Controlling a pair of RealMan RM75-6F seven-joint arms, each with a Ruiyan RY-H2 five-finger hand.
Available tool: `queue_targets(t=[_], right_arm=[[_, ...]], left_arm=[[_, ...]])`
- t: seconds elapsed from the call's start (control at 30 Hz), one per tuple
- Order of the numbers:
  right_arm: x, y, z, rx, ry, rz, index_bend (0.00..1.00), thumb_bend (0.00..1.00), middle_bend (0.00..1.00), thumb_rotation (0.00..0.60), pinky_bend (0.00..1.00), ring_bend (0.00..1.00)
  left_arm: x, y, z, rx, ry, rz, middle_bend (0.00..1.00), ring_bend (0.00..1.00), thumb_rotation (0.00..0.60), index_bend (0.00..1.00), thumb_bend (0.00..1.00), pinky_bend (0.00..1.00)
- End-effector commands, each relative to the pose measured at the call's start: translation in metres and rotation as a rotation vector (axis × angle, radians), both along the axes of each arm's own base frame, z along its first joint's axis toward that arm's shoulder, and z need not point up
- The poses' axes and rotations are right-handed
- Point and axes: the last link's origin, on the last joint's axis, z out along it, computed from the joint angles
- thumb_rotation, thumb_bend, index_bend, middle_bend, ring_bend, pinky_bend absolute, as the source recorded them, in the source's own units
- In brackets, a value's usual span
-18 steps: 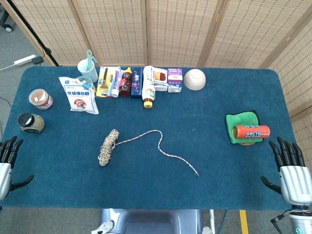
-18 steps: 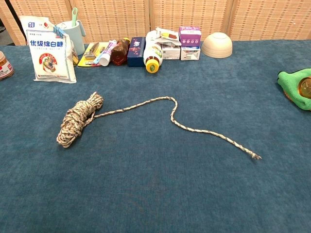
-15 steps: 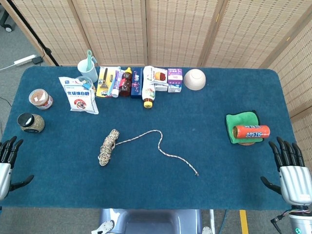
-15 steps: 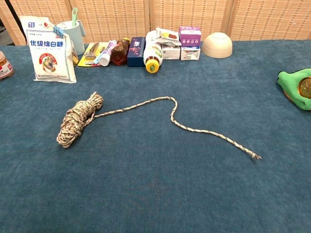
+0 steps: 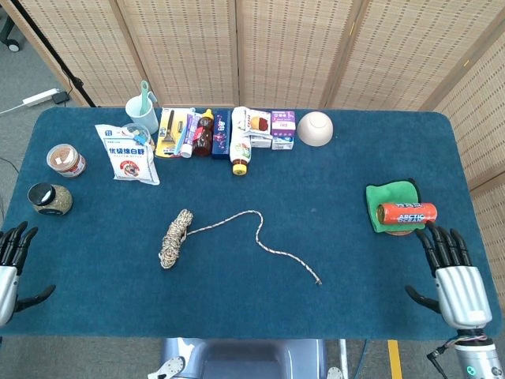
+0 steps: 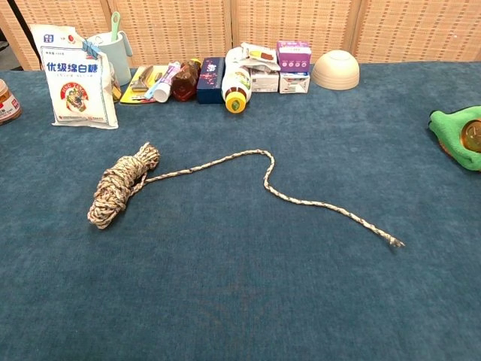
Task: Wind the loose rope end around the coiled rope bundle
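A coiled rope bundle (image 5: 173, 239) (image 6: 122, 185) lies left of the table's middle. Its loose rope end (image 5: 276, 253) (image 6: 323, 204) snakes off to the right and stops at a frayed tip (image 5: 319, 282) (image 6: 396, 242). My left hand (image 5: 11, 264) is at the front left table edge, fingers spread and holding nothing. At the front right edge my right hand (image 5: 451, 270) is also spread and empty, well right of the rope's tip. Neither hand shows in the chest view.
A row of goods lines the back: a cup (image 5: 144, 116), a white bag (image 5: 126, 152), bottles and boxes (image 5: 229, 133), a bowl (image 5: 316, 129). Two jars (image 5: 57, 180) stand at the left. A green cloth with an orange can (image 5: 405, 213) lies right.
My right hand has moved a little forward and leftward over the table's front right corner. The rope and my left hand have barely moved.
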Motion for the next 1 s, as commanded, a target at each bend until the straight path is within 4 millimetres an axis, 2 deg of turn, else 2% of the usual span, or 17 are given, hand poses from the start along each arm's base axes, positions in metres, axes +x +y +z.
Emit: queue_targets(t=[0.03,0.17,0.33,0.5,0.9,1.0], right_arm=[[0.014,-0.011,-0.024,0.108,-0.006,0.065,0.15,0.0,0.0,0.6,0.0,0.0],[0.029,-0.021,-0.041,0.191,-0.023,0.095,0.26,0.0,0.0,0.6,0.0,0.0],[0.048,-0.035,-0.057,0.22,-0.014,0.141,0.32,0.0,0.0,0.6,0.0,0.0],[0.067,-0.05,-0.076,0.24,0.014,0.177,0.33,0.0,0.0,0.6,0.0,0.0],[0.105,-0.088,-0.154,0.387,0.052,0.165,0.36,0.0,0.0,0.6,0.0,0.0],[0.114,-0.096,-0.167,0.388,0.05,0.152,0.37,0.0,0.0,0.6,0.0,0.0]], left_arm=[[0.001,-0.001,0.001,-0.006,-0.005,0.003,0.0,0.0,0.6,0.0,0.03,0.0],[0.002,-0.002,0.001,-0.01,-0.004,0.007,0.0,0.0,0.6,0.0,0.03,0.0],[0.003,0.001,0.0,-0.017,-0.005,0.008,0.0,0.0,0.6,0.0,0.03,0.0],[0.002,0.005,-0.002,-0.024,0.003,0.013,0.0,0.0,0.6,0.0,0.03,0.0],[0.001,0.01,-0.008,-0.022,0.023,0.036,0.0,0.0,0.6,0.0,0.03,0.0],[0.0,0.012,-0.009,-0.02,0.025,0.045,0.0,0.0,0.6,0.0,0.03,0.0]])
